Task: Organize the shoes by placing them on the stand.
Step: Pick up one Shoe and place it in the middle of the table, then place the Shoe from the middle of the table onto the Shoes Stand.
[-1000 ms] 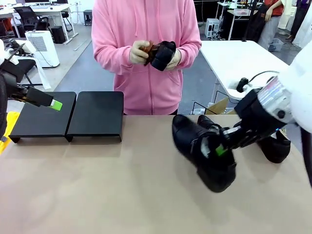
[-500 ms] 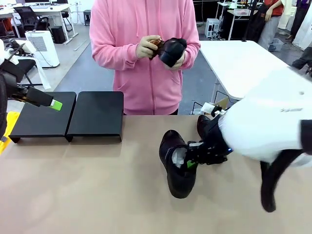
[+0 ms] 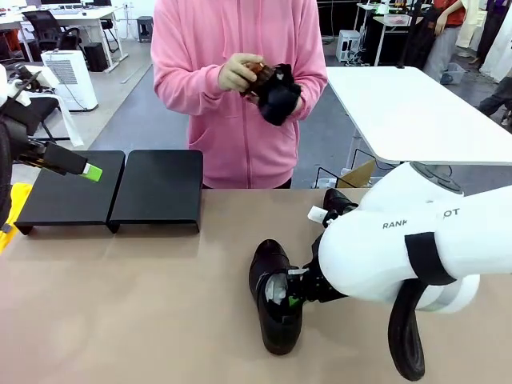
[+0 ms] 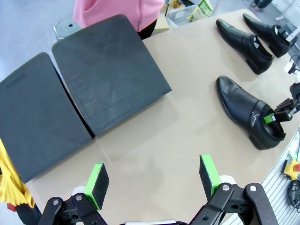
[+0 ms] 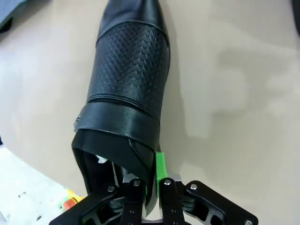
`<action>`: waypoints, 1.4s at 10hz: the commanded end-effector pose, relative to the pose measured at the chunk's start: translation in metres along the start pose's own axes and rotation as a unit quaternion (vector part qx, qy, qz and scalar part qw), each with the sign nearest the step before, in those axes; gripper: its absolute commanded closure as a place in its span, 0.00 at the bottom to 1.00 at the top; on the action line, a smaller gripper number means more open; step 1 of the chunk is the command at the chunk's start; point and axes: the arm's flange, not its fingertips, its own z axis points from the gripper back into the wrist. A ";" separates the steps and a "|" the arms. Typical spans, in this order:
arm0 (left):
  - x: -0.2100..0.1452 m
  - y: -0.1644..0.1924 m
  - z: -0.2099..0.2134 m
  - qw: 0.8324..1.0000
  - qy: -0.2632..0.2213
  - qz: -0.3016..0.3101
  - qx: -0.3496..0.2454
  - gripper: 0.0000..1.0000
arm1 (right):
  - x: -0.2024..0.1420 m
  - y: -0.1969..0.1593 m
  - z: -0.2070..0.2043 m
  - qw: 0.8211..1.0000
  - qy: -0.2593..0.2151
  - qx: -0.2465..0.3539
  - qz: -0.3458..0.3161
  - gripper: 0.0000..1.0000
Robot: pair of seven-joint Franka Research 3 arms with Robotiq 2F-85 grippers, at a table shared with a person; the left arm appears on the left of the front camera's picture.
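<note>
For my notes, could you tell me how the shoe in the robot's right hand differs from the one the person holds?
The robot's shoe stands on the table; the person's shoe is raised at chest height. The right hand pinches the robot's shoe at its right rim; the person's hands cradle the person's shoe. Both are black.

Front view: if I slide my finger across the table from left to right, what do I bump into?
left stand panel → right stand panel → shoe → right arm
</note>
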 end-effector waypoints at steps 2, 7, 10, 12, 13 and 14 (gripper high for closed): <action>-0.001 0.001 0.002 1.000 -0.001 -0.007 -0.004 0.00 | -0.035 -0.035 0.016 1.000 -0.011 0.017 -0.015 0.40; -0.001 0.001 0.002 1.000 -0.001 -0.007 -0.004 0.00 | -0.017 -0.048 0.080 0.995 -0.023 0.094 0.001 0.00; -0.001 0.001 0.002 1.000 -0.001 -0.007 -0.004 0.00 | 0.018 -0.005 0.044 0.999 -0.035 0.032 -0.014 0.00; -0.001 0.001 0.002 1.000 -0.001 -0.007 -0.004 0.00 | 0.018 -0.005 0.044 0.999 -0.035 0.032 -0.014 0.00; -0.001 0.001 0.002 1.000 -0.001 -0.007 -0.004 0.00 | 0.018 -0.005 0.044 0.999 -0.035 0.032 -0.014 0.00; -0.001 0.001 0.002 1.000 -0.001 -0.007 -0.004 0.00 | 0.018 -0.005 0.044 0.999 -0.035 0.032 -0.014 0.00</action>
